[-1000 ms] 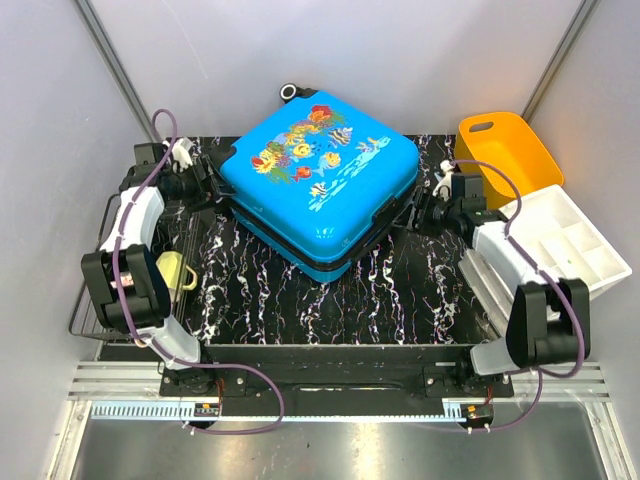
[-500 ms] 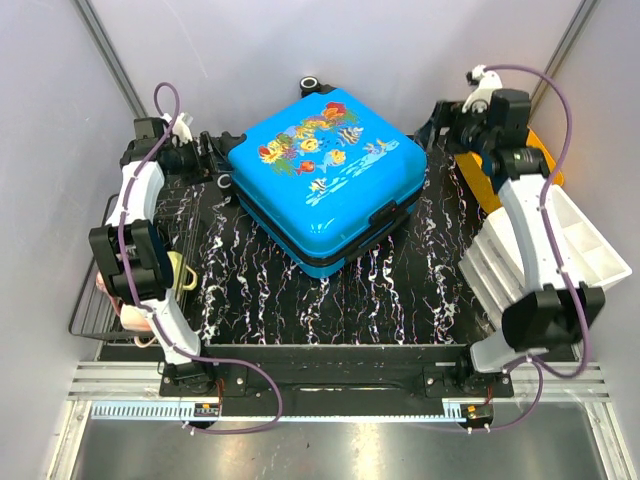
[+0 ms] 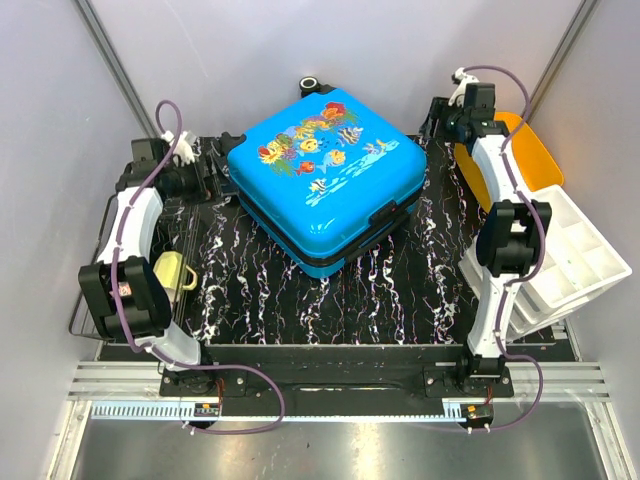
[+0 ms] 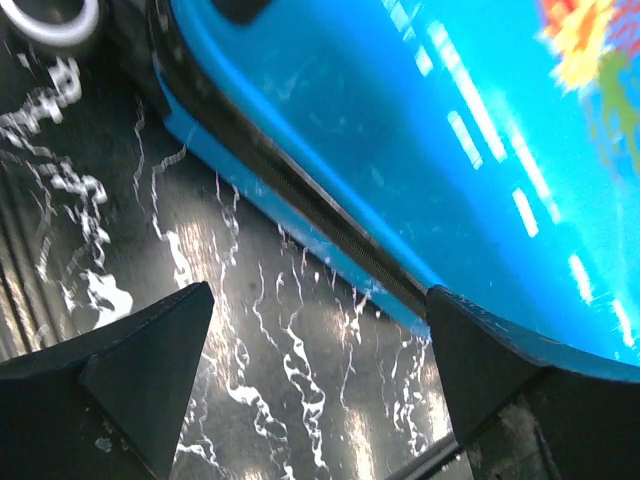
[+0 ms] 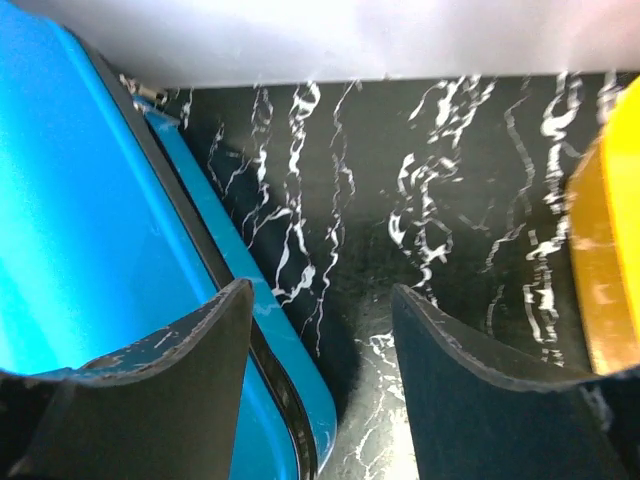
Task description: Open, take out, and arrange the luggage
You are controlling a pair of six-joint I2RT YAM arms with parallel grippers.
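left gripper (image 4: 318,293) spread | right gripper (image 5: 320,288) spread | luggage (image 3: 325,175) lid down

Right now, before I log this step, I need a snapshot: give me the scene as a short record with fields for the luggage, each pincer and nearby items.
luggage: closed, flat on the table, fish print up
left pincer: open, empty, beside the luggage's left side
right pincer: open, empty, between the luggage's far right corner and the orange bin
nearby: white organiser, at the right edge
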